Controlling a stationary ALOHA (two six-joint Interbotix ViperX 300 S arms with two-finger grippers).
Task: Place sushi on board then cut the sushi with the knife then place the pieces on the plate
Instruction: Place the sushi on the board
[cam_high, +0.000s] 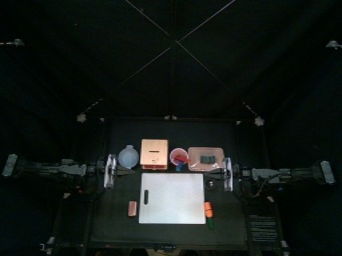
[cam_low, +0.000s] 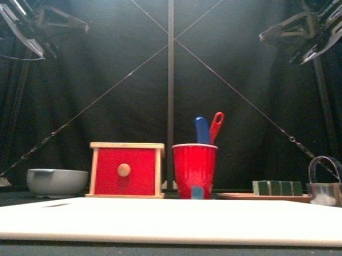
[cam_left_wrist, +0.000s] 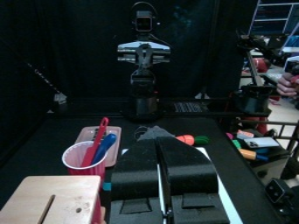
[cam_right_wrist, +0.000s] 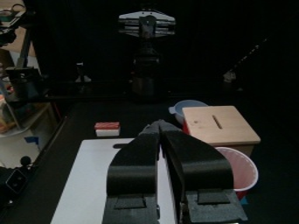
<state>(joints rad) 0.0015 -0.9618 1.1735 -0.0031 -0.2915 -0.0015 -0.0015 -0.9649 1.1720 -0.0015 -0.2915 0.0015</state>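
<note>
1. Sushi roll (cam_low: 278, 187): a short, low row of dark green blocks, lying on the pink tray (cam_high: 193, 165) at the right end of the back row, just right of the red cup (cam_low: 195, 168).
2. Not yet on the white cutting board (cam_high: 174, 198), bare at the table's middle, in front of that row.
3. Probably light and rigid, as a toy. Likely to part at the seams between blocks, so liable to split if pinched at one end only.
4. Best taken across the middle, one jaw on each long side, and lifted level.
5. Blue knife (cam_low: 203, 130) and red knife (cam_low: 217, 125): upright in the cup, side by side. Thin, probably smooth and prone to twist in a pinch, so best gripped high on the exposed end.
6. Left gripper (cam_left_wrist: 159, 142): moving, left of the board, jaws pressed together on nothing.
7. Right gripper (cam_right_wrist: 163, 131): moving, right of the board, jaws likewise closed and empty, well apart from the sushi.
</note>
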